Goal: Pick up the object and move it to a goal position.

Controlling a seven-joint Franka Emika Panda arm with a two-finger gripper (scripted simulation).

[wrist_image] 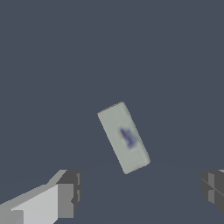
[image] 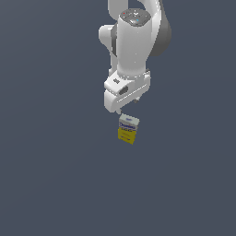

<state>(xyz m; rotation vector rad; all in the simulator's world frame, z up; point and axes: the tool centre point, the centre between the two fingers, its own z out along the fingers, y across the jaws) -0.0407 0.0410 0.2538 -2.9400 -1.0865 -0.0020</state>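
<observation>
A white Panda arm reaches down from the upper edge of the exterior view, its thick forearm nearly vertical and its wrist block angled toward the exterior view's left; below it the hand points at the dark blue-grey table; its fingertips can hardly be made out from this camera. One carton stands upright on the table directly under the hand, turned a little so that two faces show; its upper part is white-grey with blue lettering, its lower part yellow; whether the hand touches its top cannot be told from this view.

In the wrist view the hand is spread wide; two fingers are visible, one pale finger with a dark pad at one edge of the picture and a second dark pad at the opposite edge; nothing is gripped between them. The single carton appears as a grey-white rectangle with a small blue mark, seen from above and lying at a slant to the line between the fingers; it sits beyond that line, clear of both pads and closer to the pale finger; it is much narrower than the gap. The count: one arm, one hand, two fingers, one carton, one bare table surface.
</observation>
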